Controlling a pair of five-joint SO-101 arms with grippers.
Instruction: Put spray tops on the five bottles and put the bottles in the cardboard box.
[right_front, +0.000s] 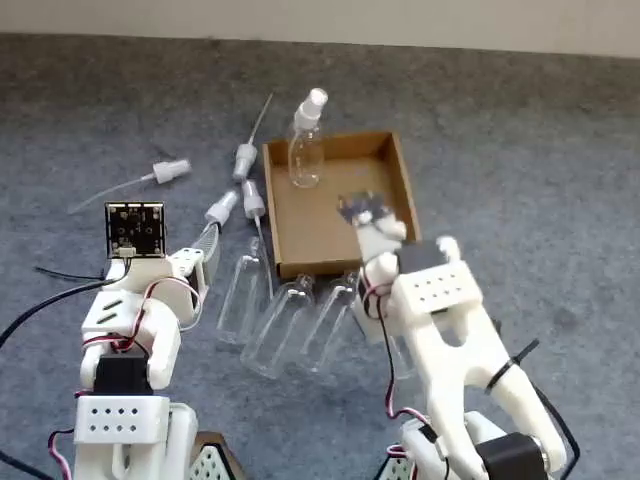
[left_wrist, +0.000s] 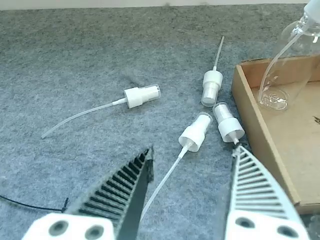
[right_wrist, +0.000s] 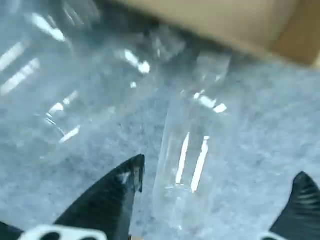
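**Stock check, mid-task**

My left end effector (left_wrist: 194, 149): partly open, empty, above loose spray tops (left_wrist: 196, 132) on the surface (right_front: 520, 150).
My right end effector (right_wrist: 217, 170): spread wide, straddling an uncapped bottle (right_wrist: 185, 165), gripping nothing.
Box (right_front: 320, 225): mid-surface, one capped bottle (right_front: 306, 150) at its far edge.

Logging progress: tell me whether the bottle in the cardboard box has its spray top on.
On: the bottle standing in the cardboard box has a white spray top on its neck.

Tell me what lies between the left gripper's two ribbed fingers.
Left wrist view: the thin tube of a white plastic spray top, lying on grey felt.
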